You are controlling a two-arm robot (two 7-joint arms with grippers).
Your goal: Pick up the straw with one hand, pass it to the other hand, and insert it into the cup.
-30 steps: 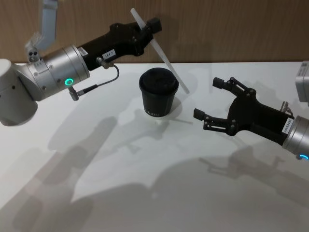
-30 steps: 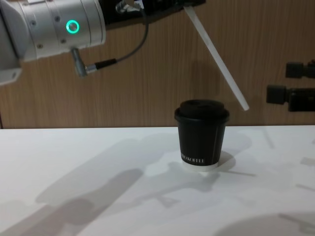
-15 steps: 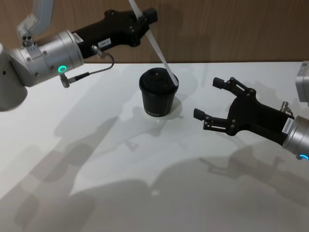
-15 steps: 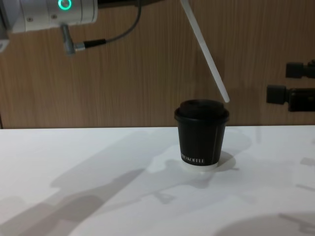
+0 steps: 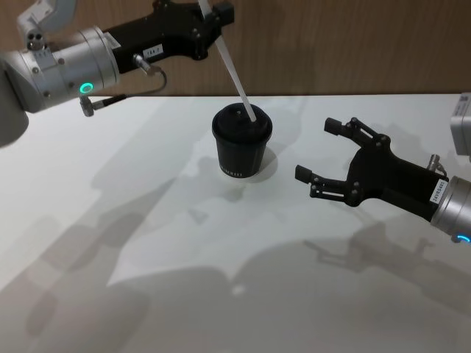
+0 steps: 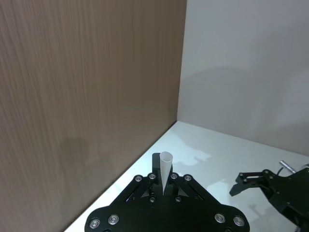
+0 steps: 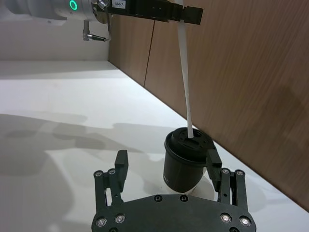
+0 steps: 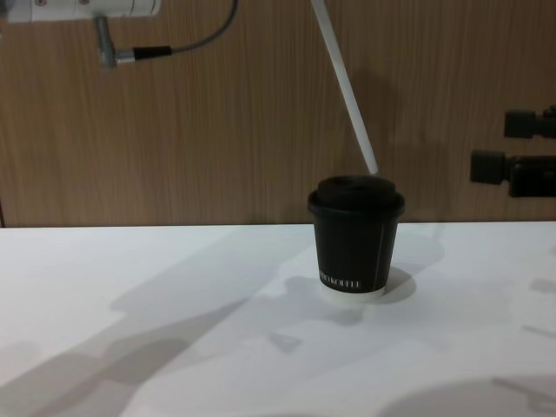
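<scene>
My left gripper (image 5: 210,16) is high behind the cup, shut on the upper part of the white straw (image 5: 232,68). The straw slants down to the black lidded cup (image 5: 241,147), and its lower tip is at the lid's top. Whether the tip touches the lid I cannot tell. In the chest view the straw (image 8: 346,87) ends just above the right part of the cup (image 8: 356,248). My right gripper (image 5: 316,149) hovers open to the right of the cup, holding nothing. From the right wrist I see the cup (image 7: 186,166) and the straw (image 7: 183,72) ahead of its open fingers (image 7: 120,162).
The cup stands on a white table (image 5: 184,279) near its back edge. A brown wooden wall (image 5: 353,44) rises directly behind it. The left wrist view shows the straw's upper end (image 6: 165,164) in my left gripper (image 6: 161,182).
My left gripper rose and drew back to the left, tipping the straw steeper. Its lower tip swung from the right of the cup to over the lid. The right arm stayed still.
</scene>
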